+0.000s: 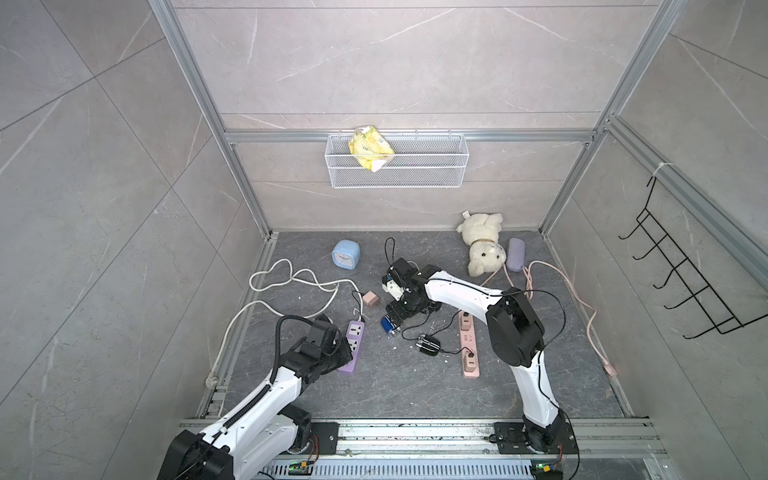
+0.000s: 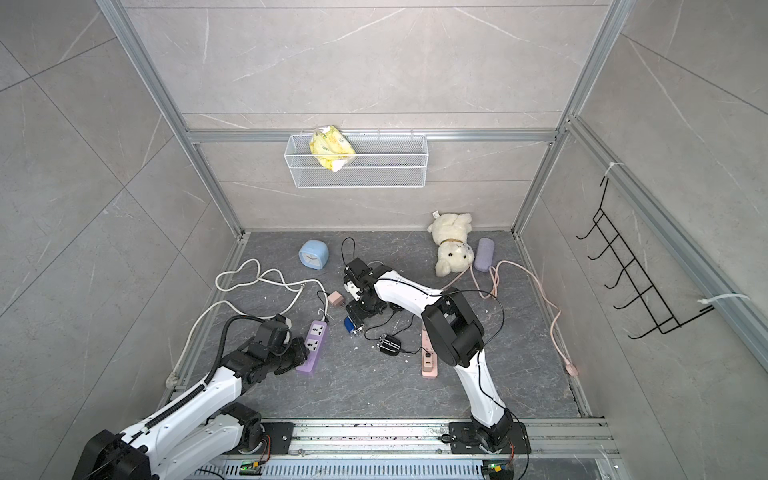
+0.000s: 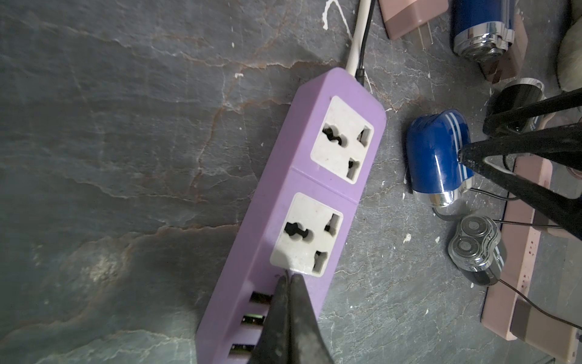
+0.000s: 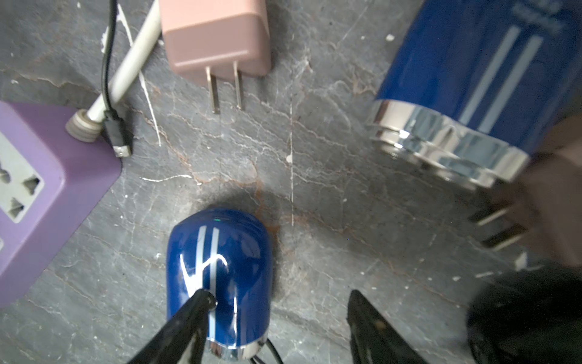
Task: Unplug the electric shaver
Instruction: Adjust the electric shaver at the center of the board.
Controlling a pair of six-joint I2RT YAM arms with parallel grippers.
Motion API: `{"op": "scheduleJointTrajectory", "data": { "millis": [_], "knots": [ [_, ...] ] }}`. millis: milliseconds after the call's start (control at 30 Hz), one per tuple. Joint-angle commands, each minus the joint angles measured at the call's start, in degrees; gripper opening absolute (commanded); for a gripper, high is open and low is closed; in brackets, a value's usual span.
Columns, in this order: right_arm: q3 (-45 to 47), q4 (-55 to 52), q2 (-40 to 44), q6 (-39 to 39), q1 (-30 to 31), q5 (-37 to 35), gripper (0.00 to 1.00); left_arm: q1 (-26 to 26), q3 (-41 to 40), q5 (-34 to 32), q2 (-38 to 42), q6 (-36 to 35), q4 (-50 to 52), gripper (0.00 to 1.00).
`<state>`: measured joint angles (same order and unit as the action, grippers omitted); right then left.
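Observation:
The blue electric shaver lies on the dark floor between a purple power strip and a pink power strip. Thin black cables leave its chrome end. My right gripper hangs open over it, with one fingertip resting on the shaver's blue top and the other finger standing beside it over bare floor. My left gripper is shut, its tips pressed on the purple power strip just below the lower socket. Which socket the blue shaver's cable ends in is hidden.
A black shaver lies wired to the pink strip. A loose pink plug adapter and a black cable plug lie by the purple strip's white cord. Behind are a blue clock, a plush bear and a wall basket.

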<state>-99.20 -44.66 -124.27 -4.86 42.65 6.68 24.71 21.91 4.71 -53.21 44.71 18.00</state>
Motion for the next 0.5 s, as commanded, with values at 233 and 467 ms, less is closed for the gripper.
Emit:
{"op": "scheduleJointTrajectory", "data": {
  "millis": [233, 467],
  "knots": [
    [0.75, -0.42, 1.51, -0.76, -0.22, -1.4, 0.7, -0.18, 1.89, 0.65, -0.28, -1.19, 0.73, 0.04],
    [1.34, -2.4, 0.52, -0.56, -0.2, -6.48, 0.62, -0.19, 1.67, 0.65, -0.21, -1.19, 0.75, 0.03]
  ]
}}
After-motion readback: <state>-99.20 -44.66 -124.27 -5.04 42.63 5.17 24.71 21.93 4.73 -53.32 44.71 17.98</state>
